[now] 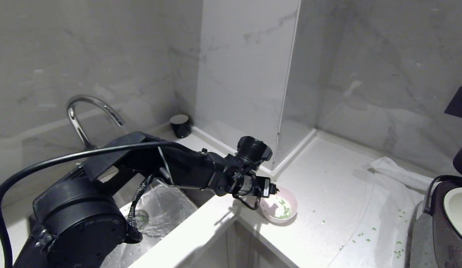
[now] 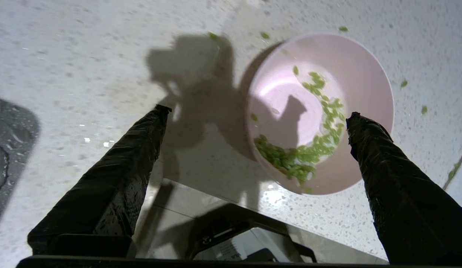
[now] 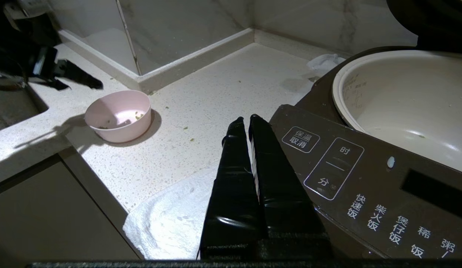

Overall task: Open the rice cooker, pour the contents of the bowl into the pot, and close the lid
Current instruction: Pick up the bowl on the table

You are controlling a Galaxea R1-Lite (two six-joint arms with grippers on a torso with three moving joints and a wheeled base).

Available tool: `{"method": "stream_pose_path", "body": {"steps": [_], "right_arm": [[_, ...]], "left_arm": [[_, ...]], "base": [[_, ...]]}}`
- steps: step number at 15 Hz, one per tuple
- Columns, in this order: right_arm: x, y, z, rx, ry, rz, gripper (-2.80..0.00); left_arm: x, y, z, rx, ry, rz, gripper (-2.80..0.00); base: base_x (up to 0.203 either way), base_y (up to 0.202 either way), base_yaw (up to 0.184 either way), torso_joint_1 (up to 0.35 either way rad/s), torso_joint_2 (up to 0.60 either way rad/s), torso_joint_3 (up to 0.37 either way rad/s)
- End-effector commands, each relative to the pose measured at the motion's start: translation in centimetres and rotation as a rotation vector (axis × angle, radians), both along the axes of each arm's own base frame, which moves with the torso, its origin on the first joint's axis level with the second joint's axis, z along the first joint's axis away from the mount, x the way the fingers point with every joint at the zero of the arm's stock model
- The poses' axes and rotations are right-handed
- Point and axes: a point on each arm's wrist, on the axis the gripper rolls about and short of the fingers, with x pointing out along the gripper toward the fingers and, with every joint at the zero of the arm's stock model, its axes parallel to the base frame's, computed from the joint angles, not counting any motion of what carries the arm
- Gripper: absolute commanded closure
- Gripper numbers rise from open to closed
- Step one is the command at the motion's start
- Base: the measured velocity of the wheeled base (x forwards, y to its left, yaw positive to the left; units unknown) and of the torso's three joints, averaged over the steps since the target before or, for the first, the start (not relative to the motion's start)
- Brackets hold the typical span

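Observation:
The pale pink bowl (image 1: 280, 209) sits on the white counter near the sink corner, with chopped green contents (image 2: 309, 149) along its inner wall. My left gripper (image 2: 257, 113) hangs open just above it, one finger (image 2: 368, 149) over the bowl's inside and the other (image 2: 141, 149) over bare counter, holding nothing. At the far right stands the rice cooker (image 3: 346, 178), its lid (image 3: 432, 15) raised and the white pot (image 3: 402, 96) exposed. The right gripper (image 3: 247, 118) is shut and empty beside the cooker's button panel.
A steel sink (image 1: 160, 212) with a faucet (image 1: 85, 111) lies left of the bowl. A black cup (image 1: 180, 125) stands at the back wall. A white cloth (image 1: 398, 186) lies under the cooker, with green bits (image 1: 365, 234) scattered nearby. The counter's front edge (image 1: 253, 230) is close to the bowl.

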Motion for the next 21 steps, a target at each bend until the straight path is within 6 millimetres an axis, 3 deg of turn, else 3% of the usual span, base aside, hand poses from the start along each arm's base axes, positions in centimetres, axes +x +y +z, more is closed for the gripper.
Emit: {"method": "stream_pose_path", "body": {"steps": [1, 6, 9, 13, 21], "right_arm": [[0.0, 0.0, 0.0, 0.0, 0.0, 0.0, 0.0], [0.0, 0.0, 0.0, 0.0, 0.0, 0.0, 0.0], [0.0, 0.0, 0.0, 0.0, 0.001, 0.001, 0.0], [0.0, 0.0, 0.0, 0.0, 0.001, 0.001, 0.0], [0.0, 0.0, 0.0, 0.0, 0.001, 0.0, 0.0]], "left_arm": [[-1.0, -1.6, -2.2, 0.035, 0.027, -0.032, -2.8], [-1.3, -1.4, -3.2, 0.091, 0.072, -0.032, -2.8], [-1.0, -1.6, -5.0, 0.133, 0.078, -0.008, -2.8], [-0.8, -1.9, -5.1, 0.138, 0.071, -0.003, -2.8], [-0.3, -0.3, -5.3, 0.239, 0.088, 0.073, -2.8]], "base": [[0.0, 0.0, 0.0, 0.0, 0.0, 0.0], [0.0, 0.0, 0.0, 0.0, 0.0, 0.0], [0.0, 0.0, 0.0, 0.0, 0.0, 0.0], [0.0, 0.0, 0.0, 0.0, 0.0, 0.0], [0.0, 0.0, 0.0, 0.0, 0.0, 0.0]]}}
